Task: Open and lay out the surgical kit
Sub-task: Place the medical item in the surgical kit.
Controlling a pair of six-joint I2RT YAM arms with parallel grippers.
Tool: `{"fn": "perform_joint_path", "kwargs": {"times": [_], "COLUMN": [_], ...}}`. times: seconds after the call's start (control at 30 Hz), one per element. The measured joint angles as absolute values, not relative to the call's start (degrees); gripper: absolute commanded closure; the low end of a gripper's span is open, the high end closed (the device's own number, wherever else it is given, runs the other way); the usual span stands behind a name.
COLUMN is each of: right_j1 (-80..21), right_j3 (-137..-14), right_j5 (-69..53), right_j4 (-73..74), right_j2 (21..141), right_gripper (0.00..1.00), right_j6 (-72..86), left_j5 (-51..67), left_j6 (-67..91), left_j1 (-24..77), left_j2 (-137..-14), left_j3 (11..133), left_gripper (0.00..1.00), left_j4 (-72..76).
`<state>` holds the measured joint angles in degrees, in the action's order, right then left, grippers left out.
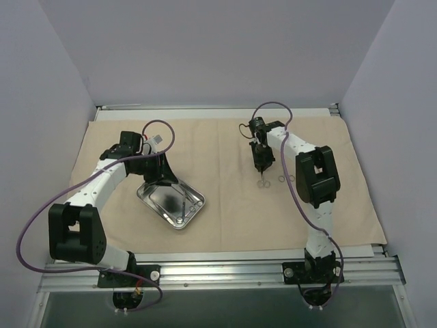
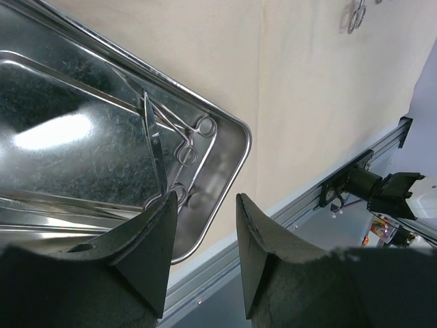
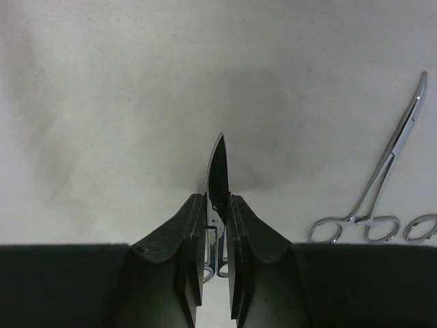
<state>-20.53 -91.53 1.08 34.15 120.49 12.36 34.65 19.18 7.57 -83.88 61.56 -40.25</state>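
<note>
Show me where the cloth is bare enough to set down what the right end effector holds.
Bare cloth wrap runs between the steel tray and the right end effector, and along the near edge below both. It is crowded just right of the held instrument, where forceps lie.

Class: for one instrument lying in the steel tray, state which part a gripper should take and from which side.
Probably the slim shank of the instrument, just ahead of its rings, from straight above: it lies flat beside the tray wall, which would block a sideways approach.
</note>
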Motion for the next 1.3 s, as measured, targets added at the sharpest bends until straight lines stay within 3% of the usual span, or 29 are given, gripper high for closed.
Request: {"fn": "perform_joint_path", "kwargs": {"times": [0.33,0.63,0.77,0.9,1.0,1.3], "right_j1": [-19.16,-17.98,-17.93,-17.91,-17.93,-18.0], "right_j3": [-96.01,-96.31,-96.44,-97.23,-98.15,-101.32], "right_j5": [5.74,6.66,6.61,6.59,6.42,5.1], "right_j4": [35.88,36.01,36.07,36.18,36.4,37.69], "right_j2": [123.46,125.14,125.23,125.47,125.49,121.43], "right_gripper": [1.0,0.92,0.74,0.66,0.54,0.57], "right_j6": [12.51,12.53,12.56,12.47,12.29,10.96], "left_j5": [31.55,27.11,25.36,22.94,20.51,9.04], "left_j6": [18.76,18.81,18.92,19.53,20.69,25.47], "left_j1": [8.54,11.66,13.61,15.68,17.08,21.74], "left_j2": [-87.7,-88.23,-89.25,-90.15,-90.17,-90.24], "left_j3": [63.02,64.88,64.88,64.88,64.86,62.65], "left_gripper": [0.51,0.48,0.48,0.48,0.48,0.59], "left_j4": [-43.97,-46.17,-46.83,-47.62,-47.51,-44.29]}}
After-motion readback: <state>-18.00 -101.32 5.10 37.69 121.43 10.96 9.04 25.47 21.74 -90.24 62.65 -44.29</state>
